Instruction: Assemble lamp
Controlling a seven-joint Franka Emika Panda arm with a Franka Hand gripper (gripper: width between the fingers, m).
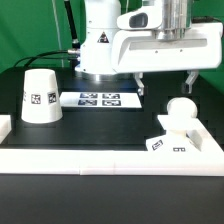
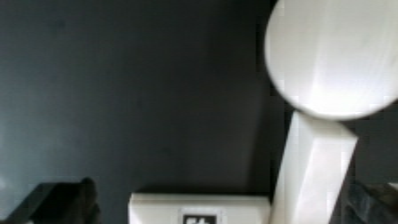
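The round white bulb (image 1: 180, 109) on its stem is at the exterior view's right, by the squat tagged base (image 1: 168, 143); I cannot tell whether the stem sits in the base. The tapered shade (image 1: 40, 96) stands mouth down at the left, apart from them. My gripper (image 1: 166, 84) hangs open and empty above the bulb and base, with one finger on each side. In the wrist view the bulb (image 2: 338, 58) and the right rim's end loom close, the base (image 2: 199, 205) lies between my open gripper's (image 2: 217, 205) dark fingers (image 2: 63, 200).
The marker board (image 1: 100, 98) lies flat at the back middle of the black table. A low white rim (image 1: 110, 160) runs along the front and both sides of the work area. The robot's white body (image 1: 100, 45) stands behind the marker board.
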